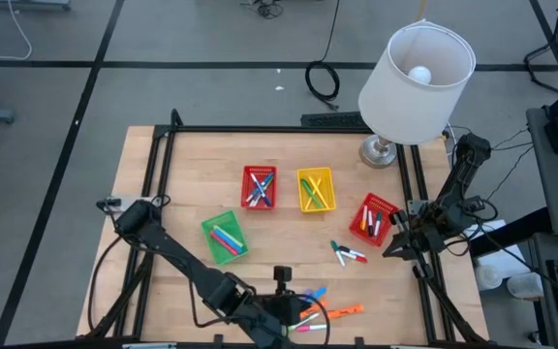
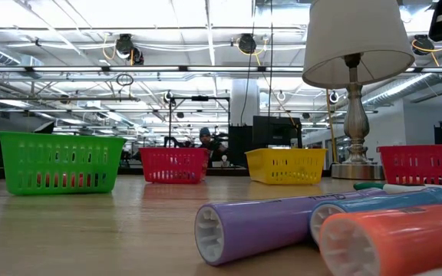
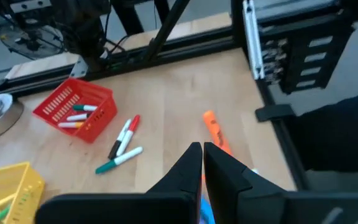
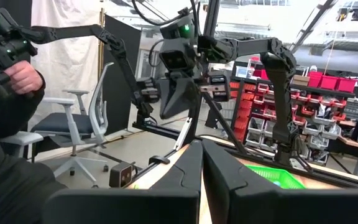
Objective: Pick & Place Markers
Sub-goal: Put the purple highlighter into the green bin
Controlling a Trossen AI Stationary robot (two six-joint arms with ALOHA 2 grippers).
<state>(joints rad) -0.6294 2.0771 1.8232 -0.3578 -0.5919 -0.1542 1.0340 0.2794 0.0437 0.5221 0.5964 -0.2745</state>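
Several loose markers lie flat by the table's near edge: orange, pink, blue and purple. In the low view a purple marker, a blue one and an orange one lie close to the camera. A few more markers lie right of centre. My left gripper hovers shut over the near pile; an orange marker lies just past its fingertips. My right gripper waits shut near the right red basket, held level above the table.
Four mesh baskets holding markers stand mid-table: green, red, yellow, and a tilted red one. A lamp stands at the far right corner. Black frame rails line the table's sides. A person's hand holds a controller beyond the table.
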